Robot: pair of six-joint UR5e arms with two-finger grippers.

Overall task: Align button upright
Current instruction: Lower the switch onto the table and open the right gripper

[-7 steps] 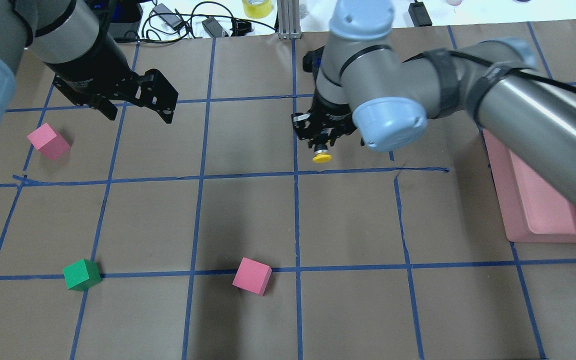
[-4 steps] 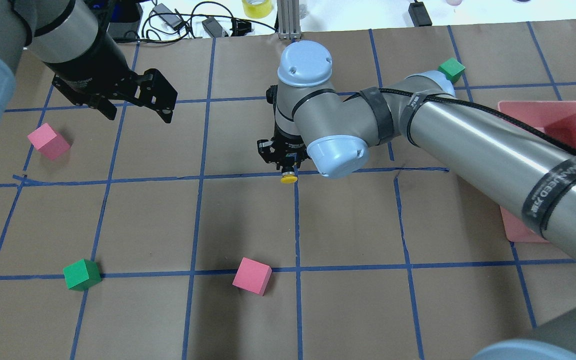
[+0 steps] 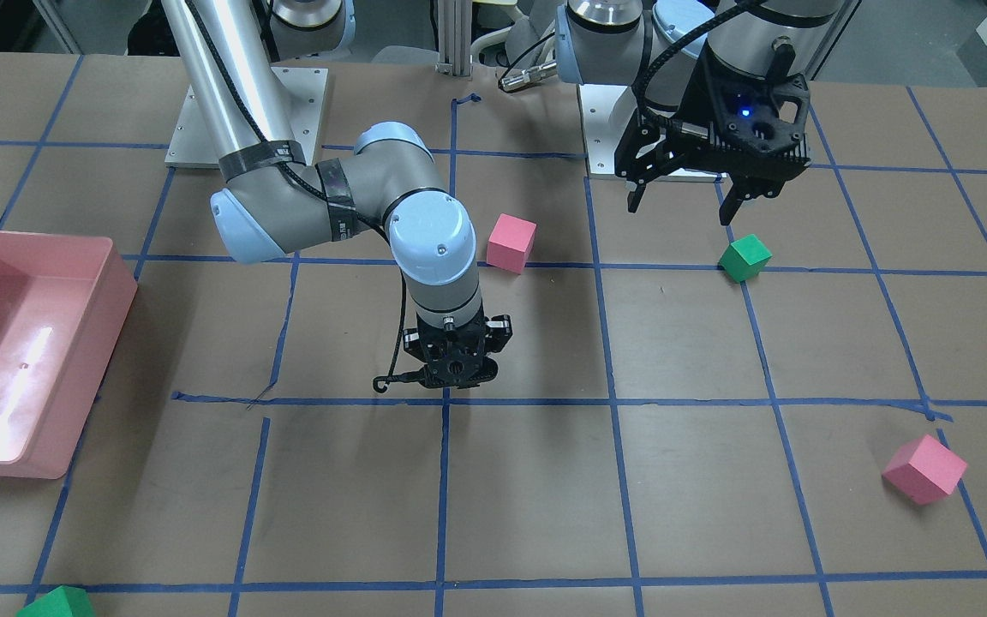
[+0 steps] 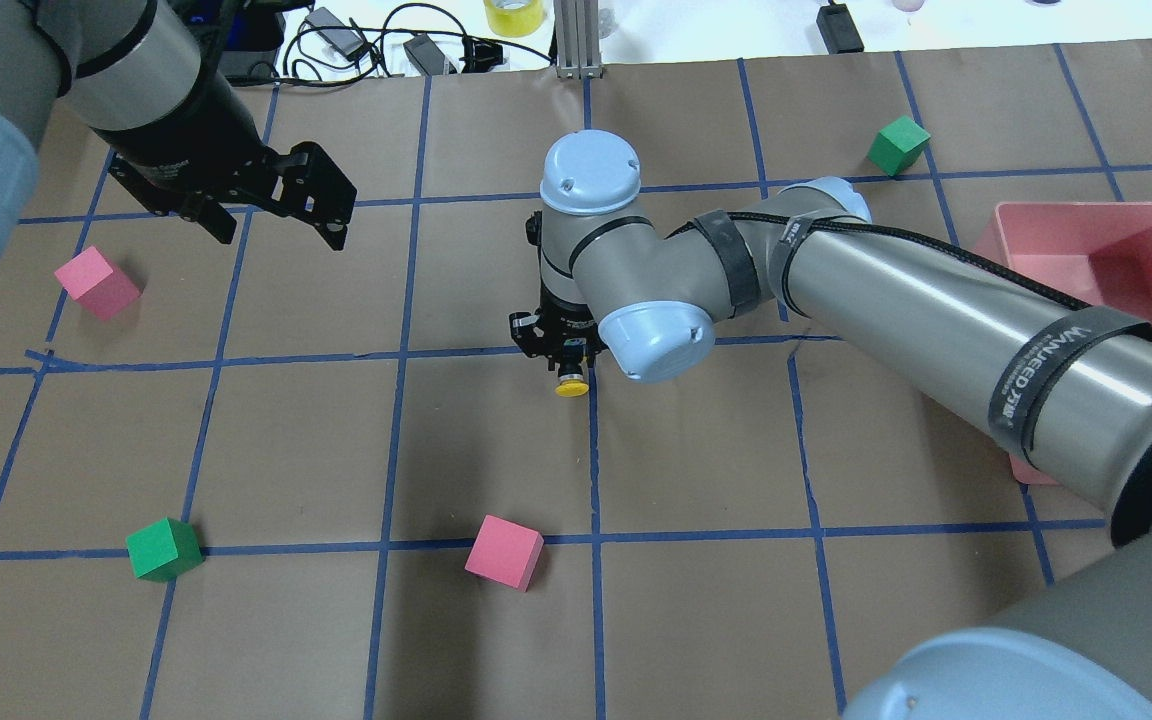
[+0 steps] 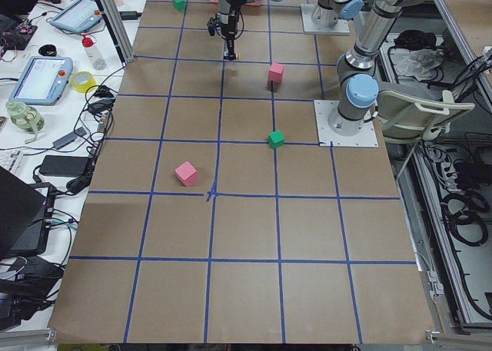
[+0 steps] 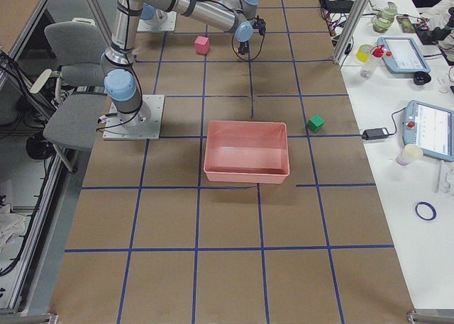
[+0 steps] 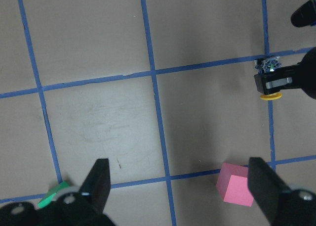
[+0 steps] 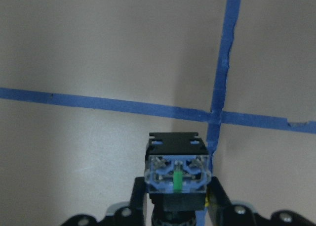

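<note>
Overhead exterior view, item one: the button [image 4: 572,386], a small push switch, was pinched between the drawn-in fingers of the right gripper [image 4: 563,362]. It sat near the middle of the table [image 4: 936,600], just beside a blue tape line [image 4: 595,450]. Its yellow cap showed at 6 o'clock of the fingers and appeared to point sideways, level with the table. Whether it touched the table could not be told.

Handling, as judged: light, rigid, hard plastic. The round cap and neck looked smooth and likely to roll or twist in a pinch. The flat-sided base was the sounder hold, and the fingers appeared to have it there. The fittings on the base were probably delicate, so a modest squeeze would suit.

Item two: left gripper [image 4: 281,230], at 10 o'clock of the button and well apart, fingers spread, holding nothing.

Views compared:
- **Right wrist-mounted:** It best showed the base end, a clear and blue block with a green insert, flanked by the fingers [image 8: 139,196]. A tape crossing [image 8: 213,116] lay at 1 o'clock. The cap was hidden.
- **Left wrist-mounted:** It gave the cap edge-on as a thin yellow disc, with a pink cube [image 7: 236,189] at 7 o'clock of it.
- **Front-facing:** The button was hidden wholly behind the right gripper.
</note>
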